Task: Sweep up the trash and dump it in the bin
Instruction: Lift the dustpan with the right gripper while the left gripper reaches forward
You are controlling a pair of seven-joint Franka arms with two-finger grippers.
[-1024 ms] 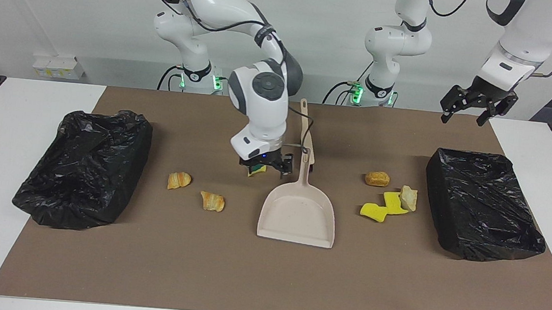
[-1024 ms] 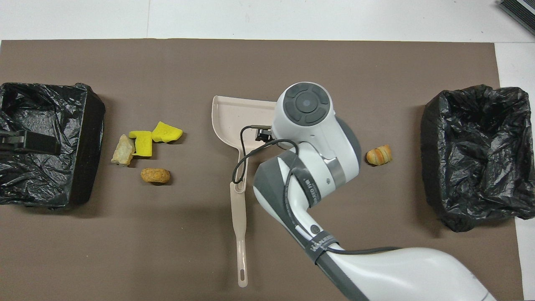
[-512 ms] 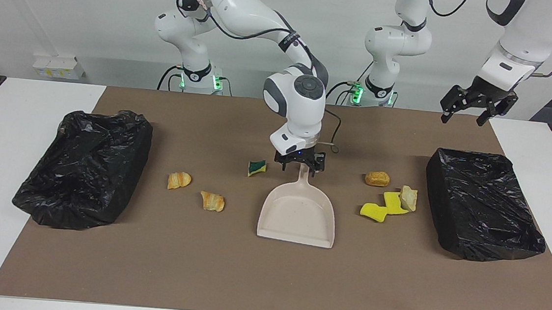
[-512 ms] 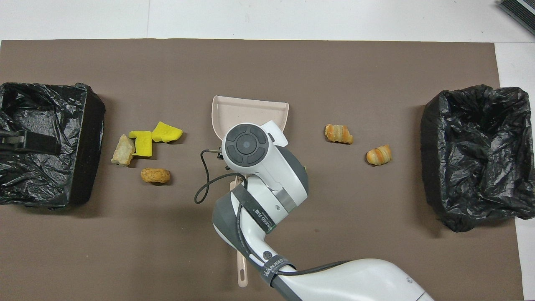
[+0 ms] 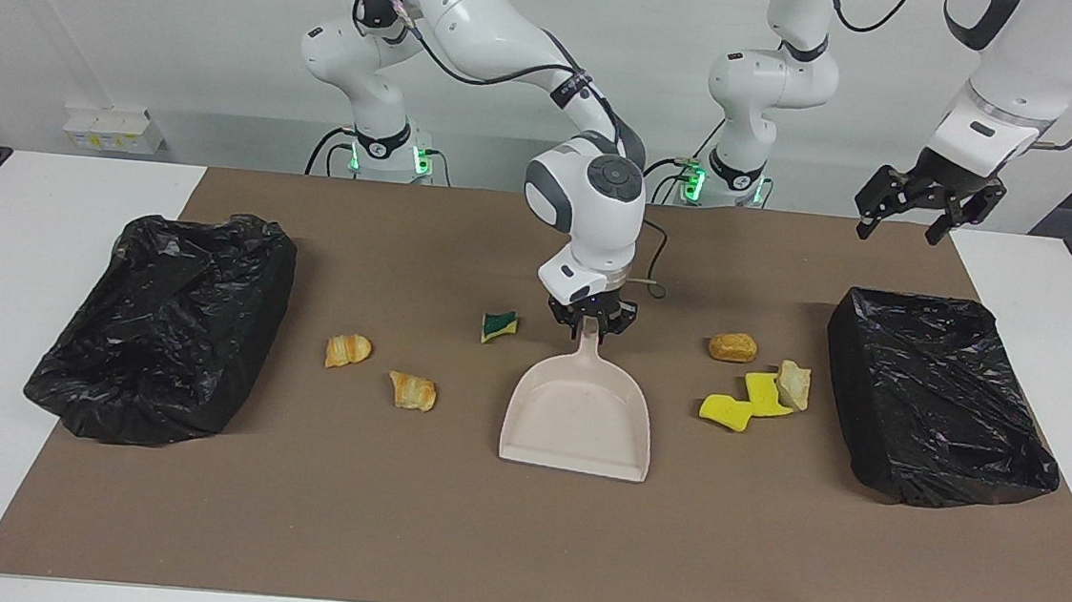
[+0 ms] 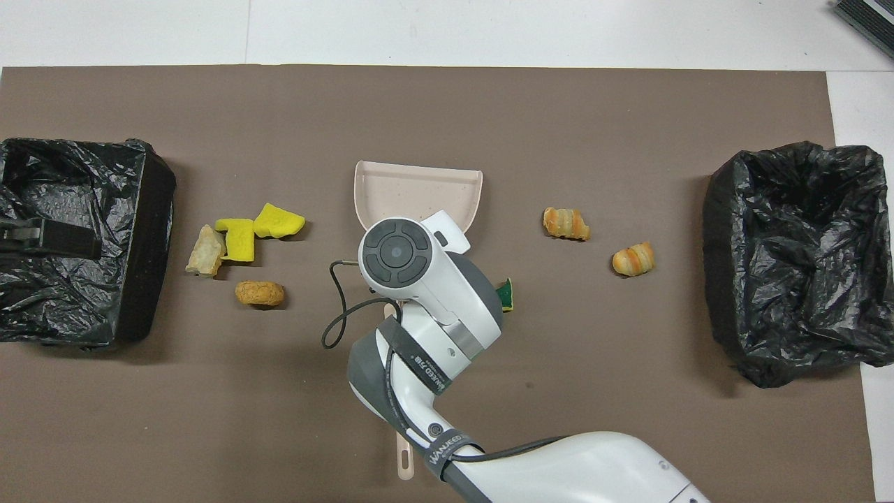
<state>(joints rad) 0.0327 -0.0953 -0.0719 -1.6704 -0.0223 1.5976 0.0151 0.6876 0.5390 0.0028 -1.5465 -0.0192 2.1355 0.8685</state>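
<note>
While the right arm reaches down over the middle of the brown paper mat (image 5: 516, 548), its right gripper (image 5: 591, 319) sits at the top of the handle of the beige plastic dustpan (image 5: 577, 419), its fingers closing around the handle from both sides. The pan lies flat, its mouth turned away from the robots. In the overhead view a slender beige tool handle (image 6: 404, 462) pokes out from under the arm (we cannot see the rest of it).

The left gripper (image 5: 926, 209) hangs in the air with its fingers spread, waiting above the black-bagged bin at the left arm's end (image 5: 940, 400).

We find the trash in two groups:
- Near that bin lie a brown bun (image 5: 732, 347), two yellow sponge pieces (image 5: 726, 411) touching each other, and a pale beige chunk (image 5: 793, 384) against one of them. The bun is nearest to the robots.
- Toward the right arm's end, a green-backed yellow sponge scrap (image 5: 499, 326) rests just beside the dustpan's handle. Two golden croissant-like pastries (image 5: 347, 350) lie farther along, between the pan and the black-bagged bin at the right arm's end (image 5: 161, 324).

All of it lies on the mat, outside the pan and the bins.
</note>
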